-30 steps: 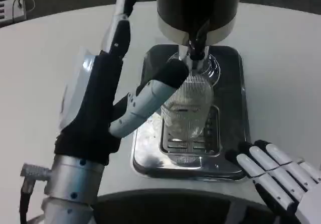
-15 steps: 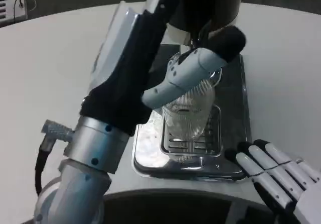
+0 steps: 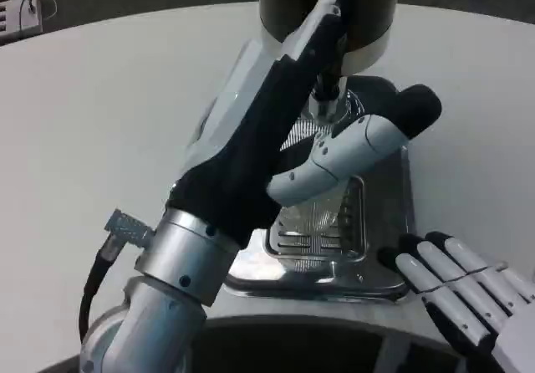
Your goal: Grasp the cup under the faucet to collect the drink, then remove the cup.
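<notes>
A clear ribbed cup (image 3: 320,212) stands on the grille of the steel drip tray (image 3: 378,282), under the faucet (image 3: 327,99) of the dark drink dispenser (image 3: 374,20). My left hand (image 3: 269,151) reaches forward over the tray and hides most of the cup. Its fingers point up along the dispenser's front and its thumb (image 3: 368,137) sticks out to the right across the cup's upper part. I see no grip on the cup. My right hand (image 3: 461,296) hangs in the air by the tray's near right corner with its fingers stretched out and apart, holding nothing.
The round white table (image 3: 100,122) spreads to the left and right of the tray. A white power strip (image 3: 20,13) lies at the far left edge. The table's near edge runs just below the tray.
My left arm has swung forward and to the right, from beside the cup's left to over it, with the thumb now past the cup's right side. The right hand has stayed put.
</notes>
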Motion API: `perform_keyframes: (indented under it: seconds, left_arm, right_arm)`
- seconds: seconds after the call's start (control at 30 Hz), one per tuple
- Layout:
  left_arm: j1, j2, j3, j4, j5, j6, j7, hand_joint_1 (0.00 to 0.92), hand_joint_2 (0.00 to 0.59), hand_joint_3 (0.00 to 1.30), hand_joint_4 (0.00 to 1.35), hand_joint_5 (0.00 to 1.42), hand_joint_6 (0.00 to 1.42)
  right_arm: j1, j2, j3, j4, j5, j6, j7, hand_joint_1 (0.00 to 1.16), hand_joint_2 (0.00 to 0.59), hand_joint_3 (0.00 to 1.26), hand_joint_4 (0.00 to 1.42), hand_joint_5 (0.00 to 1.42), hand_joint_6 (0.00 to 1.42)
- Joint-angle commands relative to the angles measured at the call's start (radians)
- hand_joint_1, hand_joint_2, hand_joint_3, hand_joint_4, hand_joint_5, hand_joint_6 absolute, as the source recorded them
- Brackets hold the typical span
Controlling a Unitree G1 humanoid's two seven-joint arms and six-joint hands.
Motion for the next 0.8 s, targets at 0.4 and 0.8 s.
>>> perform_keyframes:
  seconds: [0.4,0.8]
  left_arm:
    - [-0.002,0.026,-0.028,0.011,0.037,0.048,-0.052,0.000,0.064,0.00,0.00,0.02,0.00]
    - [-0.045,0.093,-0.055,-0.036,0.133,0.078,-0.118,0.000,0.064,0.00,0.00,0.03,0.00]
  right_arm:
    - [0.014,0.002,-0.005,-0.018,0.007,-0.006,0.007,0.39,0.522,0.10,0.07,0.08,0.23]
    - [0.010,0.001,-0.005,-0.013,0.015,-0.008,0.006,0.39,0.522,0.10,0.07,0.08,0.23]
